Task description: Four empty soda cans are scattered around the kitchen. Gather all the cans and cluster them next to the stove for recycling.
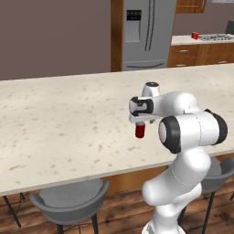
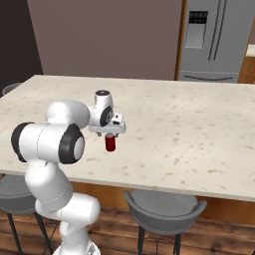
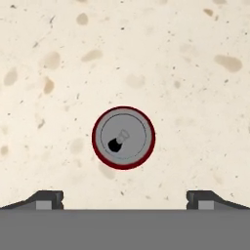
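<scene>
The gripper hung straight above the island counter, jaws spread wide and holding nothing, its fingertips well to either side of a red soda can standing upright below (silvery top and tab hole facing the hand camera). From the base cameras that can sat just under the hand, on the speckled stone. Far back, two more red cans stood beside the stove, right of the steel fridge.
</scene>
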Tool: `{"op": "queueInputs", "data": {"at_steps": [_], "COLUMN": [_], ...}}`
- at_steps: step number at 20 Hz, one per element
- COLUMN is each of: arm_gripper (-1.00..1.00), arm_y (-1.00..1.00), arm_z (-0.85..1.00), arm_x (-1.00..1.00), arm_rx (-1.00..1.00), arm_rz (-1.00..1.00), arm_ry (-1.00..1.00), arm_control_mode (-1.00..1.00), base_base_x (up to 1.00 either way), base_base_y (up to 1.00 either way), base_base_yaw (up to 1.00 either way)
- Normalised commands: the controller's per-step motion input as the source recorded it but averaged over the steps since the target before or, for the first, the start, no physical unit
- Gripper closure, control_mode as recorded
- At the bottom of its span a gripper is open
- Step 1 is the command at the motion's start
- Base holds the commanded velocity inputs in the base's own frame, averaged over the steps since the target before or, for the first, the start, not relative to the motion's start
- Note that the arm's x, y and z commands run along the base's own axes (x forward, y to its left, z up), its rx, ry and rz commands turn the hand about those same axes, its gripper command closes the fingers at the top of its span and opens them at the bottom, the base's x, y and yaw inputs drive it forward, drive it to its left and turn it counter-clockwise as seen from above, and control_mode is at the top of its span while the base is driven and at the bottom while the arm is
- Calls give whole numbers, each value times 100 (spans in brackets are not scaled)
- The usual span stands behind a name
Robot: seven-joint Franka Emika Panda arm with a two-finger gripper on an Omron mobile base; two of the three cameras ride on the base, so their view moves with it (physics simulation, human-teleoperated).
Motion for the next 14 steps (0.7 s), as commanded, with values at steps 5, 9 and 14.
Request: {"op": "queueInputs", "data": {"at_steps": [5,9,14], "arm_gripper": [-100,-100,-100], "arm_y": [0,0,0], "arm_z": [-15,-14,-7], "arm_x": [12,17,16], "arm_rx": [0,0,0], "arm_rz": [0,0,0], "arm_ry": [3,4,5], "arm_control_mode": [-100,-100,-100], "base_base_x": [0,0,0], "base_base_y": [0,0,0], "base_base_yaw": [0,0,0]}}
